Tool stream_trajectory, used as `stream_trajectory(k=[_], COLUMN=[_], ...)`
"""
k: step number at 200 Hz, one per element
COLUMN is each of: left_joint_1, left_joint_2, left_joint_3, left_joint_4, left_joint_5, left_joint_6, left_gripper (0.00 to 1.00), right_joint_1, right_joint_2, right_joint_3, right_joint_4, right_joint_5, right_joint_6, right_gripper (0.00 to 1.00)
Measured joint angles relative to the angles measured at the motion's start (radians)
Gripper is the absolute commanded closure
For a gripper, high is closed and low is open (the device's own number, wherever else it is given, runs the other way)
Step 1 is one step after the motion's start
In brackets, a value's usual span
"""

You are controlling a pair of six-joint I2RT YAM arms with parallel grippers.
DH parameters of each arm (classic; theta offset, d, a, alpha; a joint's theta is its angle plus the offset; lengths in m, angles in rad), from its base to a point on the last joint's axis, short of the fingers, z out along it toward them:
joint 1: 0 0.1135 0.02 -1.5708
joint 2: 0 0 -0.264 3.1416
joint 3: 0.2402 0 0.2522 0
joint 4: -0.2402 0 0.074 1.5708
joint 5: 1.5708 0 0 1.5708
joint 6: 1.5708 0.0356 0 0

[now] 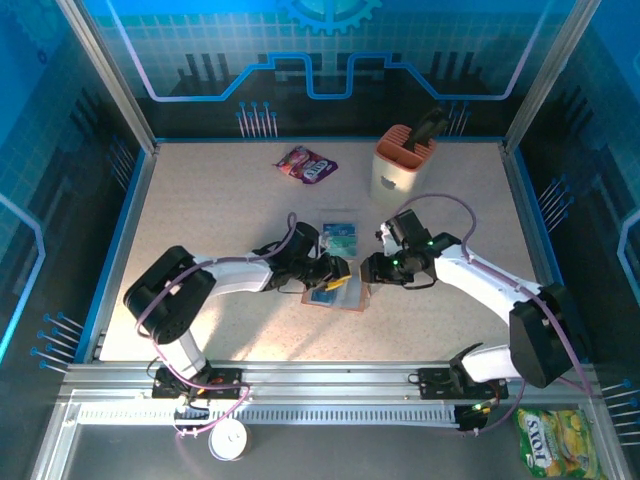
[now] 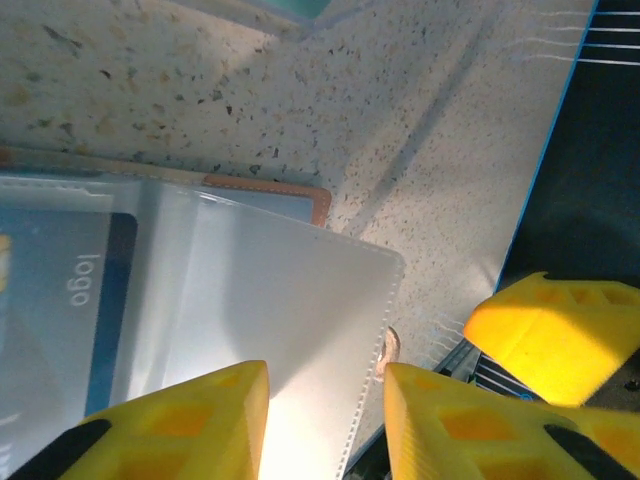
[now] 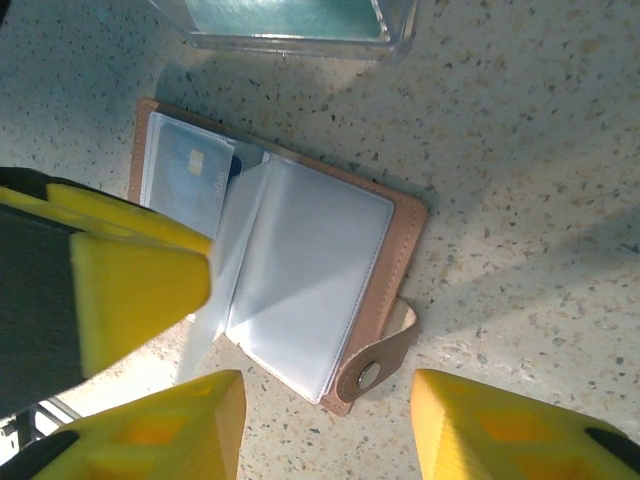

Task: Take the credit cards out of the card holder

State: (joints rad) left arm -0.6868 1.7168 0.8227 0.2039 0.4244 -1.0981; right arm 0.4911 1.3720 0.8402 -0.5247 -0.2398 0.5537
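**Now over the open card holder (image 3: 405, 250), both pincers spread**

Lies flat at mid-bench (image 3: 520, 150), opened like a book, clear sleeves (image 3: 310, 270) facing up. Holds a blue card (image 3: 193, 172) in the left sleeve. Straddled by the left pincer (image 2: 326, 422), jaws apart over a sleeve's edge, gripping nothing. Flanked by the right pincer (image 3: 327, 425), likewise wide and empty, near the snap tab (image 3: 375, 375). Probably light and slippery to handle: thin stiff card, floppy glossy sleeves, soft leather apt to slide. Best to pin the leather with one pincer and pinch the card's edge at the sleeve mouth.
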Motion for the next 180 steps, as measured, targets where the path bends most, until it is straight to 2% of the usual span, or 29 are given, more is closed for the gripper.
stream_trajectory(k=[83,180], left_joint_1=[-0.043,-0.026], left_joint_2=[0.098,0.088], left_joint_3=[0.026,0.026], left_joint_4=[0.023,0.006], left_joint_5=[0.004,-0.031], left_joint_6=[-0.027,-0.055], left_gripper=[0.52,0.49], right_joint_1=[-0.002,-0.021], right_joint_2=[0.031,0.111], right_joint_3=[-0.076,-0.089], right_joint_4=[0.081,0.206], right_joint_5=[-0.054,-0.132], right_joint_6=[0.03,0.059], right_gripper=[0.49,0.64])
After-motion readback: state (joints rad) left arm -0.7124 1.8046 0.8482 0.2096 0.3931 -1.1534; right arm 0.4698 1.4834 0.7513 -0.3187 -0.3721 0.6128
